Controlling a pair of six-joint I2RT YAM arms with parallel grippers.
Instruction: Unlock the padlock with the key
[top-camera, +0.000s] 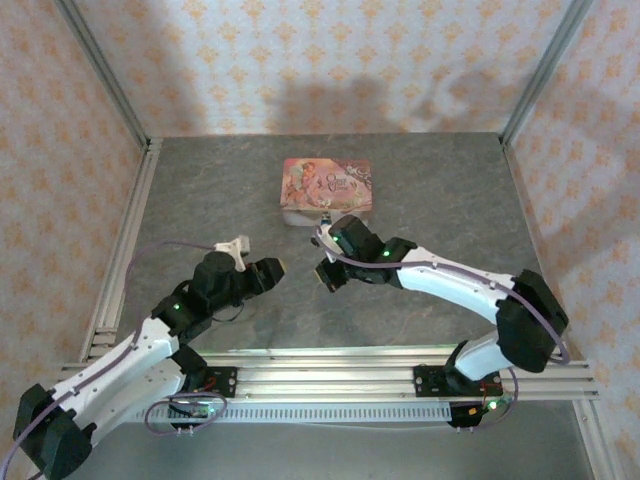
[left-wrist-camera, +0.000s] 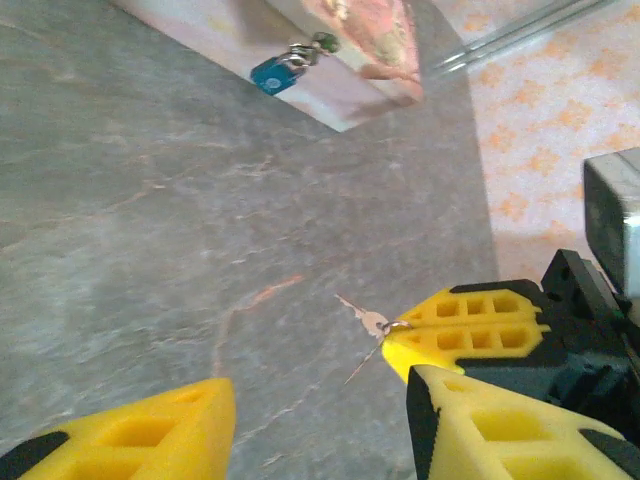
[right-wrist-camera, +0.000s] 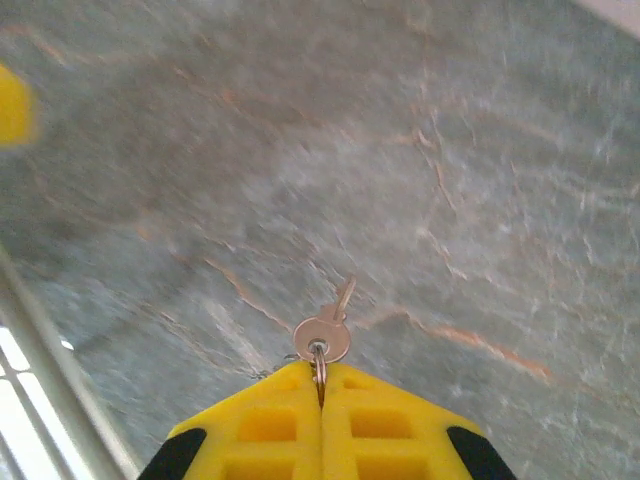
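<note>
From above, we see a pink illustrated tin box (top-camera: 327, 185) by the grey table's (top-camera: 200, 190) far edge. Left wrist: a small blue padlock (left-wrist-camera: 275, 73) seemingly hangs on its front; the left gripper (left-wrist-camera: 310, 430) has its jaws apart. Right wrist: the right gripper (right-wrist-camera: 320, 378) clamps the thin silvery key (right-wrist-camera: 325, 338) by its ring, leaving the blade free.

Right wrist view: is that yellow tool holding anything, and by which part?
Yes. The right tool pinches the key by the little ring through its head; the head and blade stick out free.
</note>
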